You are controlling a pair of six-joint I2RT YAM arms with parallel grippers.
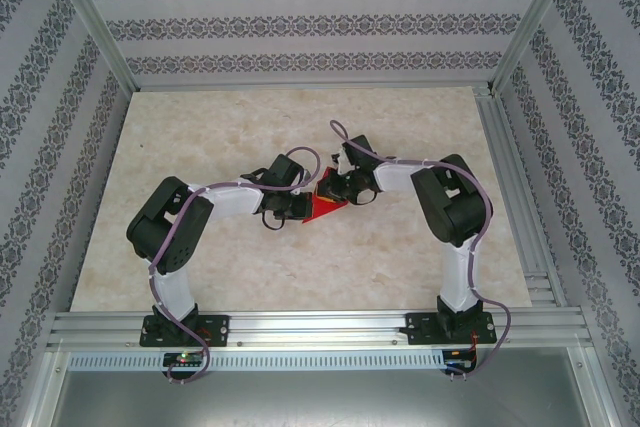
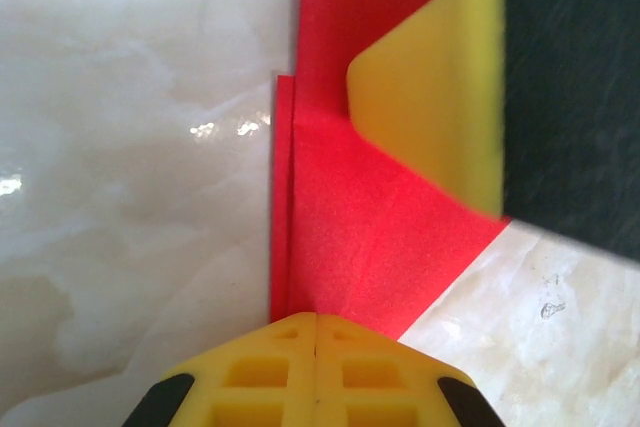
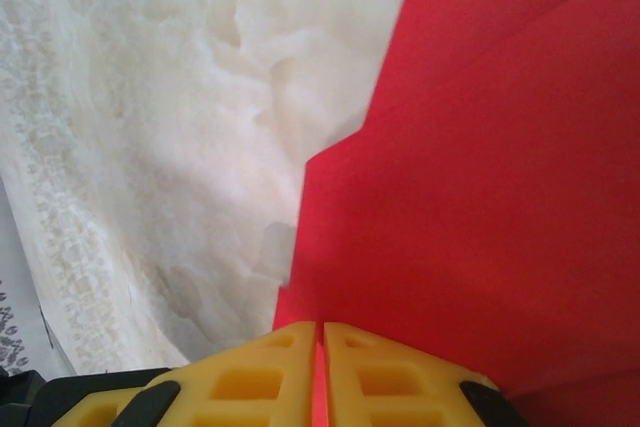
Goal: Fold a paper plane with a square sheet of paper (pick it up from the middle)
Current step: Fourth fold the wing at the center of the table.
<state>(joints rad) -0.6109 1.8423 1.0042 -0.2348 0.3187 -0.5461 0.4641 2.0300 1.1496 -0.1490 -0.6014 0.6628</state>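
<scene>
The left gripper (image 2: 316, 337) sits closest to its wrist camera. Its two yellow fingers are pressed together, with the tips at the near edge of the red paper (image 2: 370, 237). Whether a layer is caught between them cannot be told.

The paper lies partly folded on the pale marbled table (image 2: 130, 167). A straight crease runs away from the fingertips, and a narrow strip of a lower layer peeks out along its left side. Farther on, a yellow finger pad (image 2: 430, 97) of the other arm sits over the paper.

In the right wrist view, the right gripper (image 3: 321, 347) is almost closed. A sliver of red shows in the slit between its fingers, but it is not pinching the paper's edge. Beyond it, layered red flaps spread across the table.

From above, the paper is a small red patch mid-table between the two tools, well ahead of the arm bases.

The paper looks thin, light and limp. It would likely slide on the smooth top and crumple or tear under a hard pull. The doubled folded edge seems the safest place to take hold, gently, with the other tool pinning the paper down.
</scene>
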